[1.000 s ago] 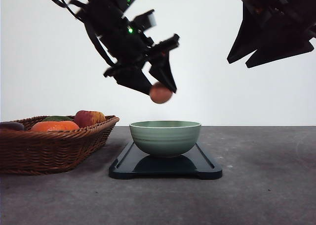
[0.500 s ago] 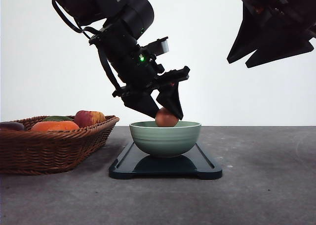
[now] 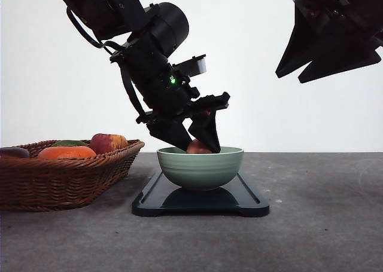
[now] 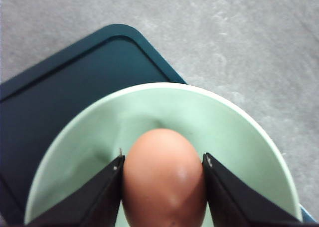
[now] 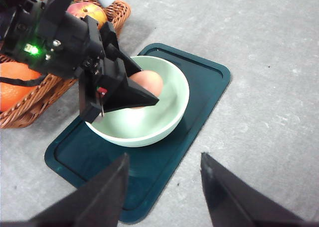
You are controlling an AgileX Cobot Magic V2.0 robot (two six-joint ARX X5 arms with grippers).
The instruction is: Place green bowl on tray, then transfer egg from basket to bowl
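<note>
While the egg hangs just inside the bowl, the scene reads as follows:

Step in hand: second half of the task, lowering the egg (image 4: 164, 179) into the green bowl (image 3: 200, 167); the bowl already sits on the tray (image 3: 251, 201), so the first half looks done.

Left hand: the left hand (image 3: 194, 143) is clenched on the egg, one finger on each flank, fingertips dipped past the bowl's rim.

Egg: between the fingers, inside the bowl's mouth, near the middle of the bowl in the front view; whether it touches the bowl's floor I cannot tell.

Green bowl: upright, roughly mid-tray; in the right wrist view it stands toward the tray's basket-side end.

Tray: flat on the grey worktop (image 3: 323, 224), at about 3 o'clock from the basket (image 3: 66, 176), just beside it.

Basket: holds an apple (image 3: 108, 143) and an orange fruit (image 3: 66, 152), both untouched.

Right hand: the right hand (image 5: 164, 192) is raised high at about 2 o'clock from the bowl, fingers spread and grasping nothing.

Next move, as I judge it: ease down a little further, then spread the fingers gently so the egg settles rather than drops.

Risk: letting go from height could crack the egg, and the fingers could nudge the rim and shift the bowl.
</note>
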